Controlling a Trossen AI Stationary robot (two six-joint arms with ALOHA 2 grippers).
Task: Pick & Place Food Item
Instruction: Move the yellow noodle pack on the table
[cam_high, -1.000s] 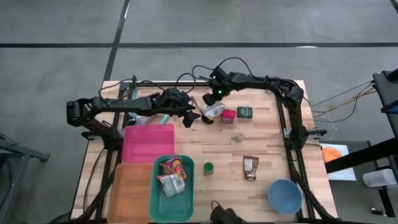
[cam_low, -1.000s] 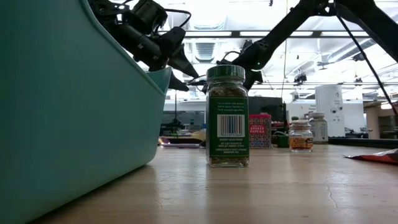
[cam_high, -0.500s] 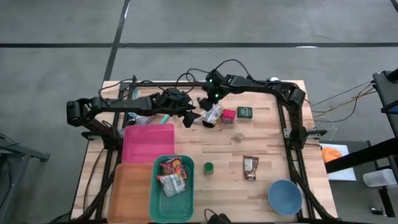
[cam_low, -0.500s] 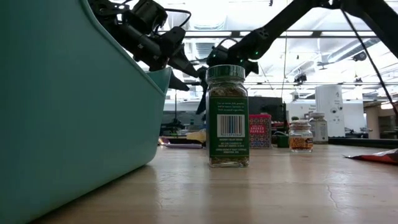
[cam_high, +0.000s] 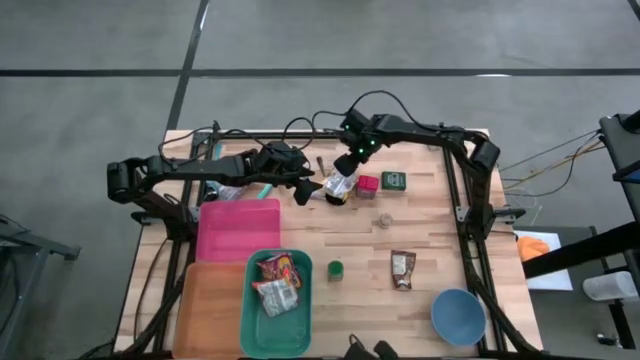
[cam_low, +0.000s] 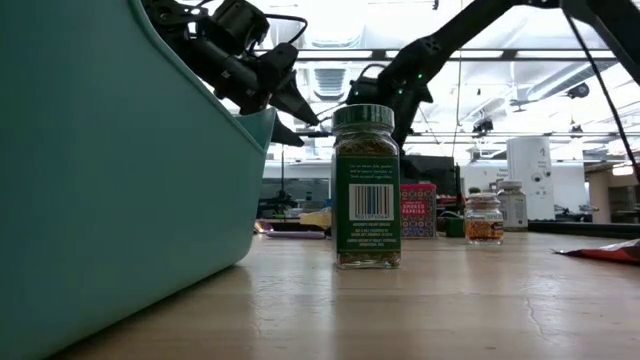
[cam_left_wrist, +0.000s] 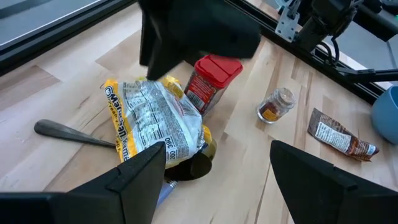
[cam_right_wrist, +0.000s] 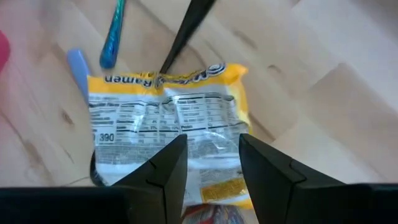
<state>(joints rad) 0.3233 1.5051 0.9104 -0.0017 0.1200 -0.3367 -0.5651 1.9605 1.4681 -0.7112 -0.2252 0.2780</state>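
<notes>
The right gripper (cam_high: 342, 184) is part open above the ramen pack (cam_high: 339, 186), which lies just beside the red jar (cam_high: 367, 184). Go down and pinch the pack firmly, then carry it level, so it clears that jar. The left gripper (cam_high: 306, 189) waits released on the pack's far side from the jar.

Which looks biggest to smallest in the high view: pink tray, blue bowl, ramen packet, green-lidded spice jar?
1. pink tray, clearly largest.
2. blue bowl.
3. ramen packet, partly hidden under the right gripper, so its rank is tentative.
4. green-lidded spice jar, smallest; only its lid shows from above.
</notes>
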